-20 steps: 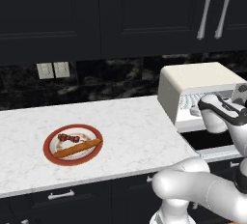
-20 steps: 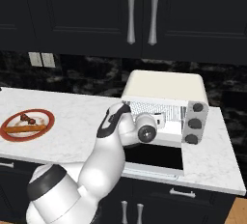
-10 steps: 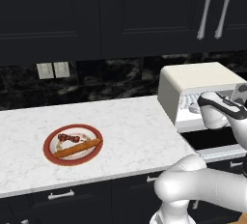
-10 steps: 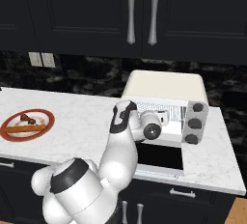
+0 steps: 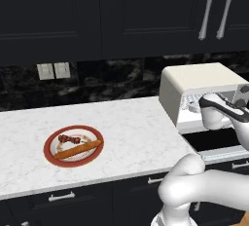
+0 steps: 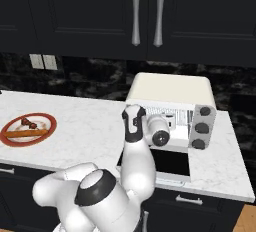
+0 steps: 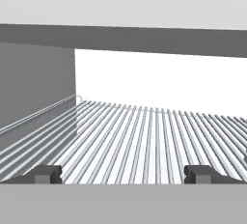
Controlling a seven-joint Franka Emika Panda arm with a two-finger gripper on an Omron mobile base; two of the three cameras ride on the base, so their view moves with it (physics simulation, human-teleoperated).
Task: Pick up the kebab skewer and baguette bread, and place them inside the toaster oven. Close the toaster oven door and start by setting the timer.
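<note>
Oven open, my gripper at its rack.
Skewer and baguette lie on plate; my fingers spread wide, empty.

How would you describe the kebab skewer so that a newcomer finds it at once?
On the white marble counter, left of the toaster oven, lies a red-rimmed plate. The kebab skewer is the short stick of dark red chunks there, behind the smooth orange baguette.

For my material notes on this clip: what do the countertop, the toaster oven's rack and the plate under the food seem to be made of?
The countertop looks like polished white marble or an imitation, going by its grey veining. The rack inside the toaster oven looks like bare metal wire: thin, shiny parallel rods. The plate seems to be glazed ceramic, with a smooth red rim around a pale centre, though plastic can't be ruled out.
</note>
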